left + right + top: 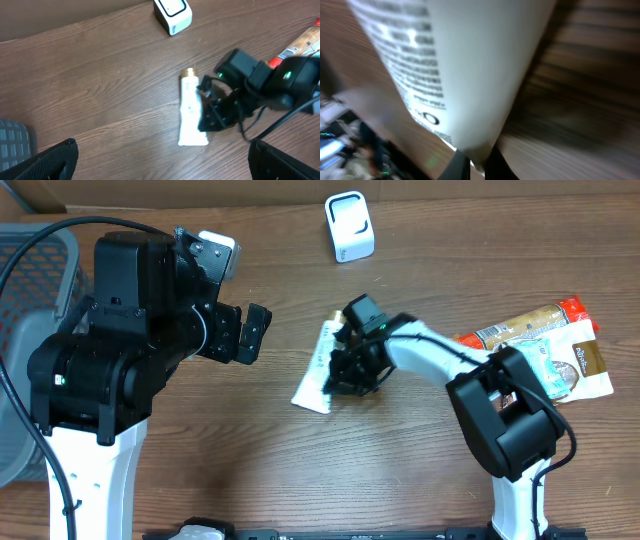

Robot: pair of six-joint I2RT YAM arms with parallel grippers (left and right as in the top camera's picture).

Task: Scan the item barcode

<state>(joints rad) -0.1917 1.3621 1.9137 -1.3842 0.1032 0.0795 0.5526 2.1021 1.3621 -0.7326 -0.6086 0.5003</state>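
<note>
While the overhead view takes in the whole wooden desk [420, 480], each wrist view gives only a patch of it.

- Left arm [110, 350]: the biggest thing in view, well to the left of the white tube [314, 385]. Left tool [245, 332] is released, jaws wide, pointing toward the tube but apart from it. In the left wrist view its fingers [50, 162] show only as dark corners.
- Grey basket [25, 300]: farther left of the tube, beyond the left arm. The overhead view shows its wall; the left wrist view catches only a corner.
- Right arm [500, 410]: reaches in from the tube's right.
- Snack packets [560, 350]: well right of the tube, partly under the right arm.
- Tube: lies on the desk, mid-frame. The left wrist view shows its gold cap [188, 74], which is hard to see from overhead.
- Right tool [345, 370]: clenched on the tube's right side. Only the right wrist view shows the print close up, with the tube's edge nipped between dark fingers [456, 169].
- White box-shaped device [350, 227]: beyond the tube's cap end, apart from it.
</note>
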